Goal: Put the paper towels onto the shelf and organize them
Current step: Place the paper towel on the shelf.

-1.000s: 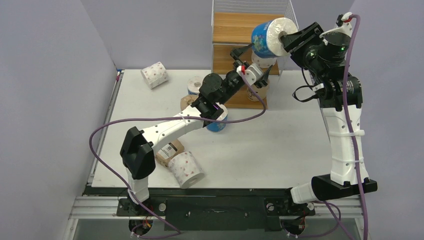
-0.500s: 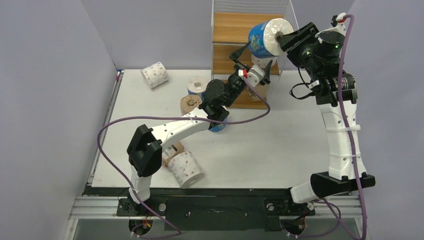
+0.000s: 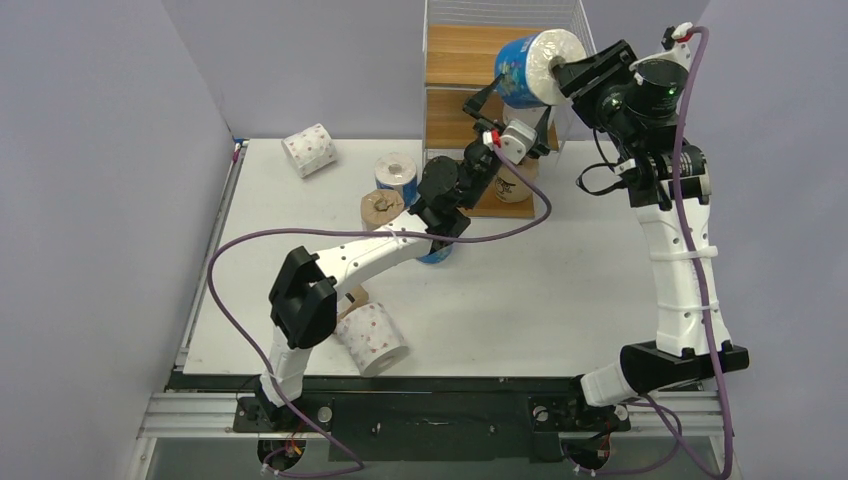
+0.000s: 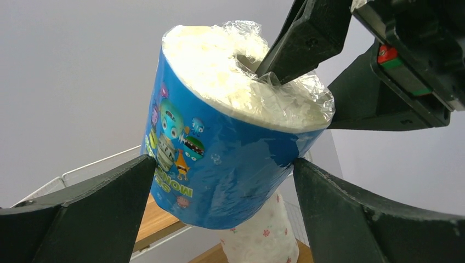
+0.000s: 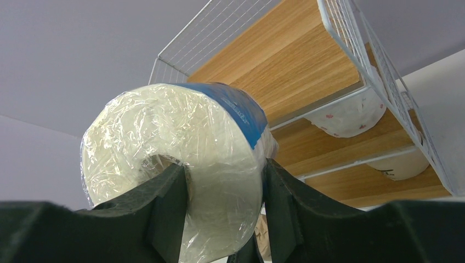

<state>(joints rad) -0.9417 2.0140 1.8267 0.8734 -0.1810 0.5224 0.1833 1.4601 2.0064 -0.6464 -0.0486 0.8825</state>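
The right gripper (image 3: 562, 73) clamps the blue roll (image 3: 528, 68) by its core wall. The left gripper (image 3: 508, 112), jaws wide, flanks it from below. Best to set the roll level on the shelf (image 3: 462, 45) top.

A white table (image 3: 560, 290) fills the middle of the top view, and a black strip (image 3: 450, 381) runs along its near edge, with a silver metal frame (image 3: 190, 415) just in front of it. Pale lilac-grey walls stand around the table: a left panel (image 3: 100, 200), a back panel (image 3: 320, 60) and a right panel (image 3: 790, 250). At the far left corner of the table sits a small red and blue piece (image 3: 237, 147), too small to tell what it is.
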